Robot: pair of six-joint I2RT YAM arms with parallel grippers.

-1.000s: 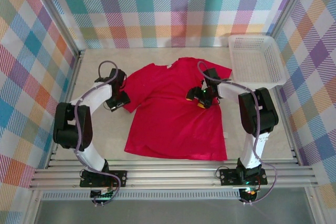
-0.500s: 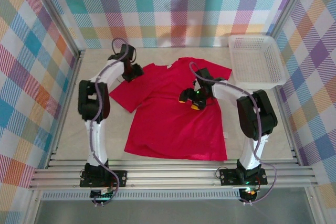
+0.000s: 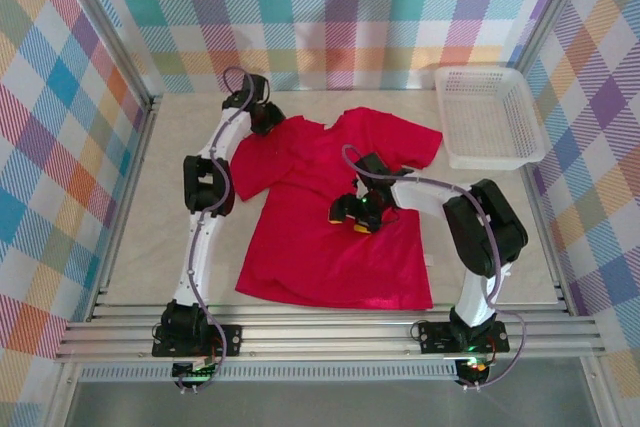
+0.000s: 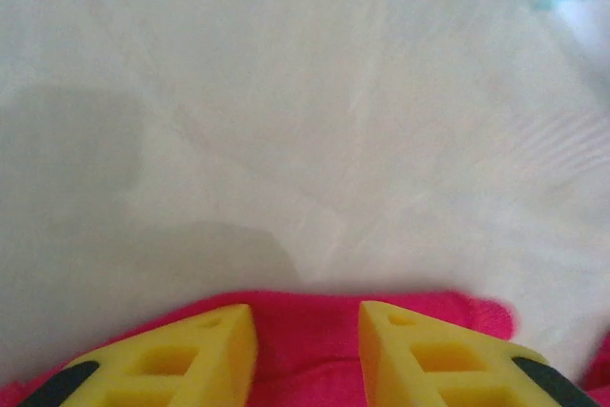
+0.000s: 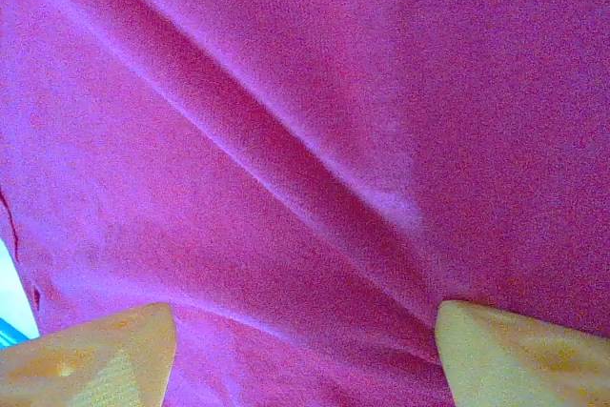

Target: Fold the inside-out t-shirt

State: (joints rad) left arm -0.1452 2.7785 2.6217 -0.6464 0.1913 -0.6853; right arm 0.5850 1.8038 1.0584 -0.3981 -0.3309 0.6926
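Yellow fingers [image 4: 205, 355] over red t-shirt [image 4: 305, 331] edge.

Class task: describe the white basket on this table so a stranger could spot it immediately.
Start at the pale table ringed by plaid walls, then look to its far right corner. The white mesh basket sits there, just right of the red t-shirt; it alone is rigid, rectangular and white.

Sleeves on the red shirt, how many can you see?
2. One sleeve lies spread toward the white basket. The other sleeve lies by the left gripper, partly bunched, so some of it may be hidden.
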